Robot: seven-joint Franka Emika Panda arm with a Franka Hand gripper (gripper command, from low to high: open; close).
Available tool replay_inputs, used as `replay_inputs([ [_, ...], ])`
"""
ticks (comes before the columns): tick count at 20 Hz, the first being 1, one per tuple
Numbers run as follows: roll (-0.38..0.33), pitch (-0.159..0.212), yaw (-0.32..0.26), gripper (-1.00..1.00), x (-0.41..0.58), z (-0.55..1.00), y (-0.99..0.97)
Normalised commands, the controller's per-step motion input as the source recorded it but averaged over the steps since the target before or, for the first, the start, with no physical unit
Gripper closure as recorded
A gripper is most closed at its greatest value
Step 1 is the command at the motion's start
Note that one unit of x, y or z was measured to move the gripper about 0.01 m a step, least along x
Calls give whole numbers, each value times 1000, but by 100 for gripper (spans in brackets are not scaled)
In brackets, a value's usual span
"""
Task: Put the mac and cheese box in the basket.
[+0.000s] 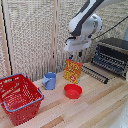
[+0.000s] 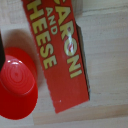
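Exterior view shows the white boxy gripper [image 1: 77,53], its opening impossible to judge and holding nothing, just above the upright orange-yellow cardboard mac and cheese carton [image 1: 72,71]; it should descend centred, straddling the broad faces.

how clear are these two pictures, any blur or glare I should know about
Exterior view: soft and low-detail, evenly lit, carton print unreadable, faint shadows on the table. Wrist view: close and slightly blurred, carton lettering readable, a small glare spot on the carton face, soft sheen on the bowl, a dark gripper finger edge visible at the left.
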Motion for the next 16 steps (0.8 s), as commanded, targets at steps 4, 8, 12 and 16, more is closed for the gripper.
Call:
replay_inputs([
  [4, -1, -2, 15, -100, 116, -457, 13],
  [8, 0, -4, -61, -100, 114, -234, 28],
  [12, -1, 0, -124, 100, 56, -31, 42],
  [16, 0, 0, -17, 100, 1, 0, 0],
])
